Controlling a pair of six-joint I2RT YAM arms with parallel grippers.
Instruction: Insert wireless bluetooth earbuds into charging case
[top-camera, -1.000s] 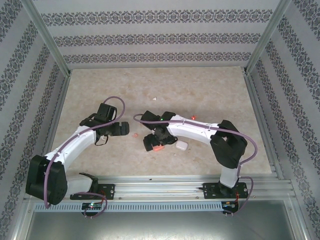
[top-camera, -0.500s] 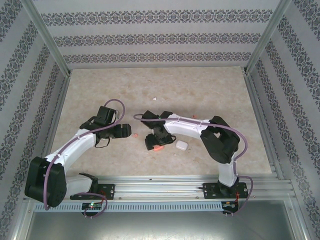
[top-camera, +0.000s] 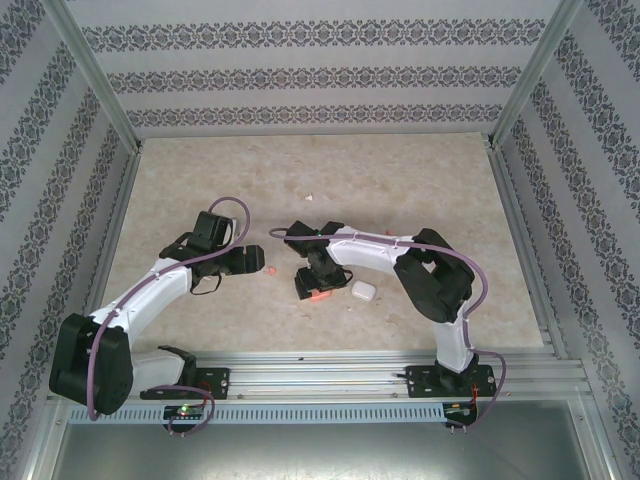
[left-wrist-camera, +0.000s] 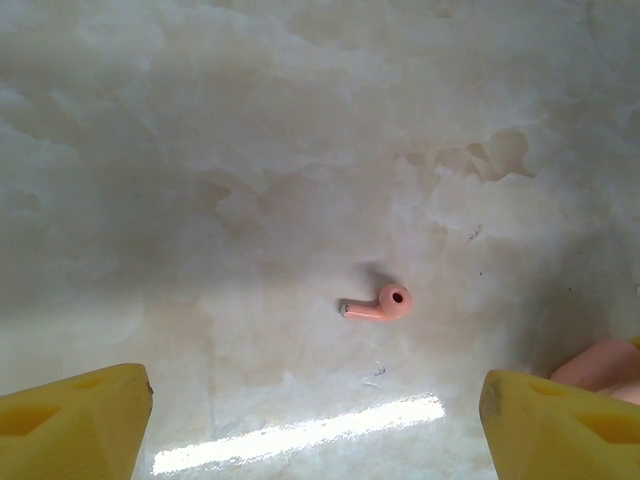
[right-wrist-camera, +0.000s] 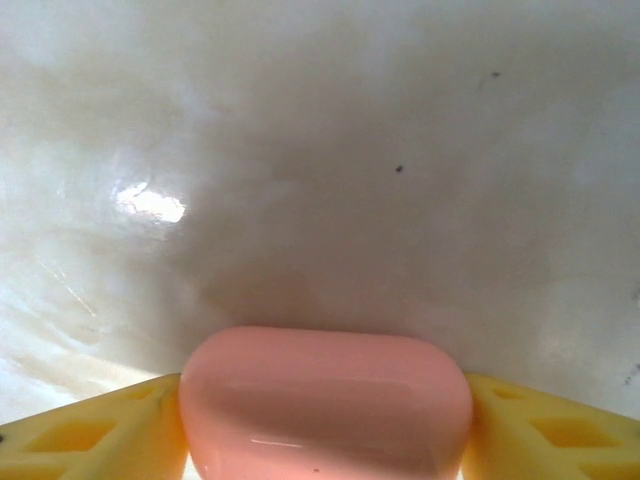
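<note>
Spread wide and empty, the left gripper (left-wrist-camera: 312, 390) is hovering with the tiny pink stemmed earbud (left-wrist-camera: 380, 303) lying on the table at its one o'clock; centring over it before closing seems wise. The right gripper (right-wrist-camera: 322, 395) is pinching the rounded pink plastic charging case (right-wrist-camera: 325, 360).

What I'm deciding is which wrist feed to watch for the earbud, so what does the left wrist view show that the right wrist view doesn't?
Left wrist, not right wrist: a pink earbud lying loose on the table, ahead of the left gripper, whose jaws stand wide apart and clear of it.
Right wrist, and only partly left wrist, at its right edge: a pink case filling the gap of the right gripper; whether it is gripped I cannot tell.
Both: the pale marbled table and yellow jaws in the bottom corners.
</note>
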